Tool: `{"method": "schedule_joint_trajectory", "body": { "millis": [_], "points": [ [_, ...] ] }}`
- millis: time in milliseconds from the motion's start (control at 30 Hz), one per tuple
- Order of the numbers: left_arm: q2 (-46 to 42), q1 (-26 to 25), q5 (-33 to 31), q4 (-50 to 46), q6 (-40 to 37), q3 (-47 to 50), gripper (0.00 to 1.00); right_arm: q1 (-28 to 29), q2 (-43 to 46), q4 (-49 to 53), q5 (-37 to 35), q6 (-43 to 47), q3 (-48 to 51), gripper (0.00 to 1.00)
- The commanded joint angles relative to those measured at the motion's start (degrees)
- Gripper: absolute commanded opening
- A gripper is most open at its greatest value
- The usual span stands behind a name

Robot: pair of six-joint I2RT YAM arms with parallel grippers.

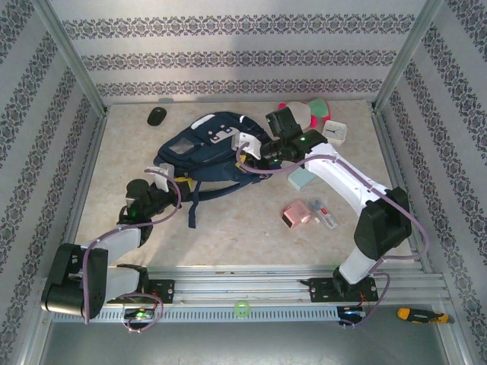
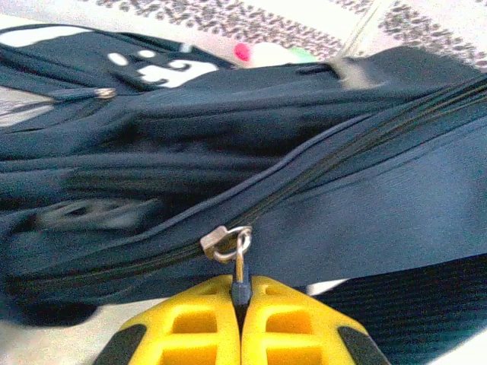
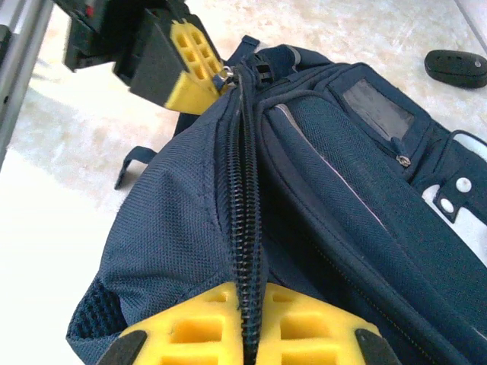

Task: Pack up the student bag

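Both shut, left claw (image 2: pixel 241 287) on zipper pull (image 2: pixel 240 262), right claw (image 3: pixel 247 295) on student bag (image 3: pixel 335 198) edge

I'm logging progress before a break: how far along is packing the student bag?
Done: the left gripper is shut on the zipper pull, and the right gripper pinches the student bag at its zipper seam. In hand: opening that zipper, which looks closed. Left: the packing itself; the mouse, plush toy, clock and pink item lie on the table.
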State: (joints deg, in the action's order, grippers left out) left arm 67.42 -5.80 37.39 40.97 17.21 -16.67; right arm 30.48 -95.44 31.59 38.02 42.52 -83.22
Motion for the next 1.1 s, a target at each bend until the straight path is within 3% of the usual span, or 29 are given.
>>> {"method": "schedule_joint_trajectory", "body": {
  "millis": [0, 300, 433, 500, 633, 733, 900, 1067],
  "points": [
    [-3.64, -1.9, 7.7, -4.55, 1.85, -2.94, 0.0, 1.61, -2.24, -11.4, -5.67, -4.39, 0.76, 0.0],
    [-9.32, -5.48, 11.32, -19.7, -0.17, -7.08, 0.0, 6.08, -8.05, -28.31, -10.63, -15.06, 3.92, 0.0],
    [-8.43, -7.18, 9.74, -20.43, 1.14, -7.83, 0.0, 8.13, -10.35, -32.39, -9.88, -18.2, 4.53, 0.0],
    [-8.25, -7.47, 4.92, -23.59, 2.25, -8.52, 0.0, 8.45, -10.2, -32.6, -8.34, -19.51, 5.31, 0.0],
    [-8.08, -7.47, -5.39, -32.63, 2.96, -9.8, 0.0, 7.26, -7.05, -32.25, -4.72, -26.27, 10.13, 0.34],
    [-7.47, -7.41, -6.99, -34.82, 4.8, -9.22, 0.0, 5.57, -3.57, -32.42, -4.36, -37.81, 15.32, 0.45],
    [-5.06, -7.83, -8.79, -38.68, 9.3, -8.82, 0.0, 3.56, -2.57, -29.66, -9.6, -54.86, 19.5, 0.52],
    [-1.73, -9.2, -10.66, -41.67, 9.42, -8.82, 0.0, 3.66, -5.43, -28.37, -16.9, -66.87, 20.91, 0.5]
  ]
}}
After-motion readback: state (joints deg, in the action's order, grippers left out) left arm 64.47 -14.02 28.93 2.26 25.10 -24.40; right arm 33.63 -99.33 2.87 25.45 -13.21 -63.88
